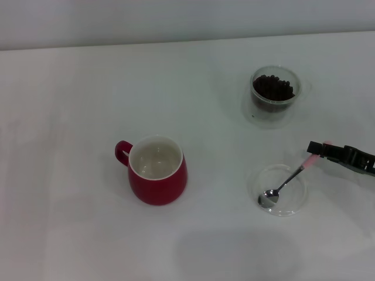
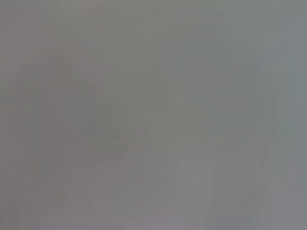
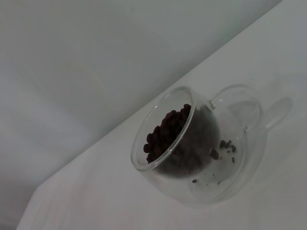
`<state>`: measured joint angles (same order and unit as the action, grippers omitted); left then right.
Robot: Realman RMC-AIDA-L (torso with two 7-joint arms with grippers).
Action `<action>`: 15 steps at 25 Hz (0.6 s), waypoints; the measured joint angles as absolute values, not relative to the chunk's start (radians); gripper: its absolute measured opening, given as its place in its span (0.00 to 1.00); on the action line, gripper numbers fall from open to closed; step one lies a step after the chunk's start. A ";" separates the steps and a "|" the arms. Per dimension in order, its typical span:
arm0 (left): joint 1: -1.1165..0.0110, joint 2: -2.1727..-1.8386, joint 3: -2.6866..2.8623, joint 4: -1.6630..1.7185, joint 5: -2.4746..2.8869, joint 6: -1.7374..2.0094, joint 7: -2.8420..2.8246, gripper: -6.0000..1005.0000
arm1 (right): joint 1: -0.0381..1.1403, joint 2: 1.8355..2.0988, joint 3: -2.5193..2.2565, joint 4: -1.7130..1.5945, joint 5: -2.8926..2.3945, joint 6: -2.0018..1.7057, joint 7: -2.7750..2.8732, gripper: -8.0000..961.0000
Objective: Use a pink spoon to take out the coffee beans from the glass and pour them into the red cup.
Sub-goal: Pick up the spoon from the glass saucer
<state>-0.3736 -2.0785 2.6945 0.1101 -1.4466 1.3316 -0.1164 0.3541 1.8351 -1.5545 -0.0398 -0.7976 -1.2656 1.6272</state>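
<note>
The pink spoon [image 1: 293, 175] lies with its silver bowl in a flat clear dish [image 1: 299, 196] and its pink handle slanting up to the right. My right gripper [image 1: 317, 148] comes in from the right edge and lies across the far end of that handle. The glass [image 1: 274, 93] holds a heap of coffee beans [image 1: 273, 87] at the back right, apart from the gripper. It also fills the right wrist view [image 3: 201, 148], with the beans [image 3: 168, 134] inside. The red cup [image 1: 157, 171] stands left of centre, white inside and empty, its handle to the left. My left gripper is out of view.
The white table [image 1: 70, 222] runs to a back edge against a pale wall [image 1: 176, 20]. The left wrist view shows only a plain grey surface.
</note>
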 joint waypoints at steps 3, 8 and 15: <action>-0.372 -2.078 2.697 0.110 -1.447 1.332 -0.116 0.89 | 0.354 1.836 -1.554 -0.040 -0.796 -1.265 1.627 0.30; -0.371 -2.078 2.697 0.110 -1.447 1.332 -0.116 0.89 | 0.352 1.837 -1.552 -0.039 -0.792 -1.265 1.628 0.24; -0.371 -2.079 2.695 0.110 -1.447 1.332 -0.117 0.89 | 0.345 1.836 -1.543 -0.040 -0.787 -1.263 1.655 0.18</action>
